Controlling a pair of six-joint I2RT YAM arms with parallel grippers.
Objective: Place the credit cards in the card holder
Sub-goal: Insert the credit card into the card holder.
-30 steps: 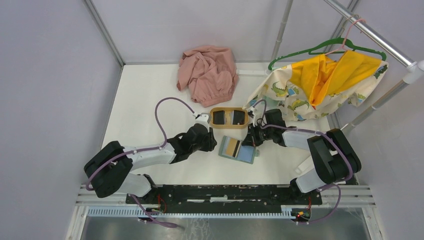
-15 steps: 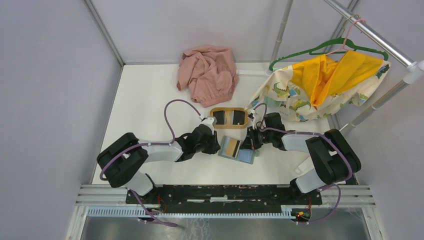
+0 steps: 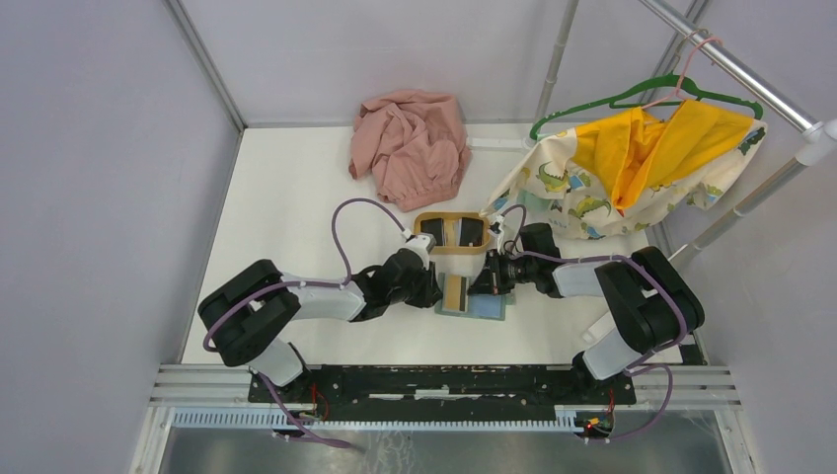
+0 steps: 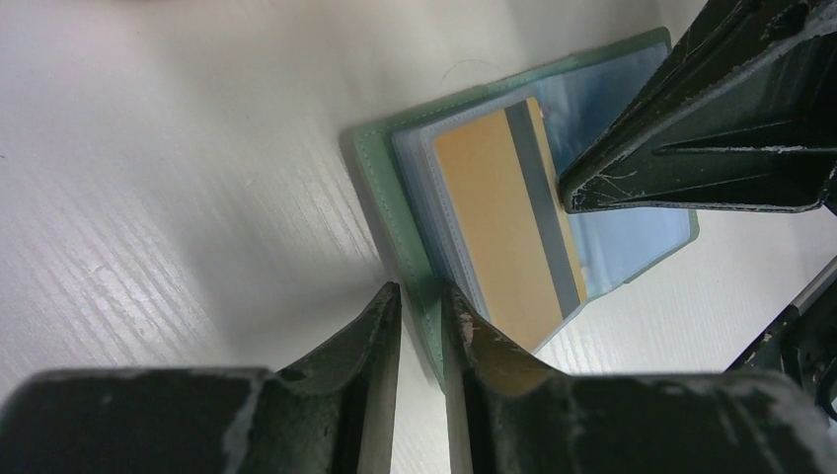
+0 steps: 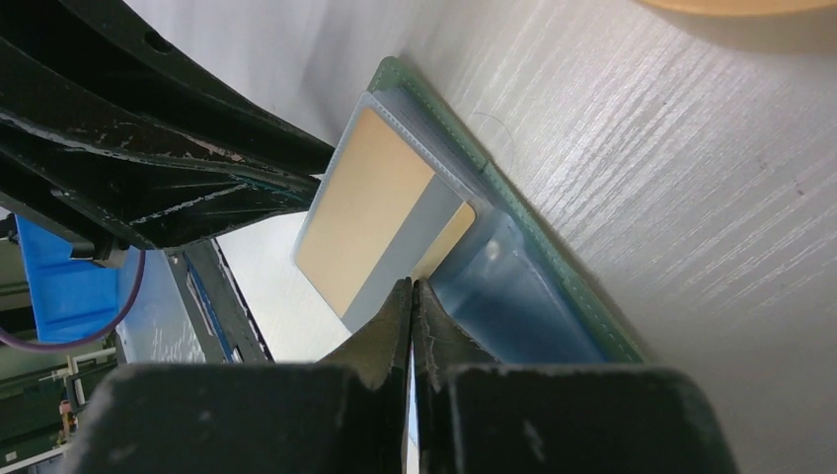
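The grey-green card holder lies open on the table, blue-grey inside. A gold-tan credit card with a dark stripe lies in its left half, mostly under a clear slot. My left gripper is shut on the holder's green left edge, which sits between its fingertips. My right gripper is shut, its tips resting against the gold card's striped end. Two black credit cards lie in the oval tan tray.
The tray stands just behind the holder. A crumpled pink garment lies at the back. A yellow and dinosaur-print garment hangs from a green hanger on the rail at the right. Grey walls close in the table.
My left arm has reached right to the holder's left edge and closed on it. My right gripper has moved slightly left onto the gold card. The holder has turned slightly.
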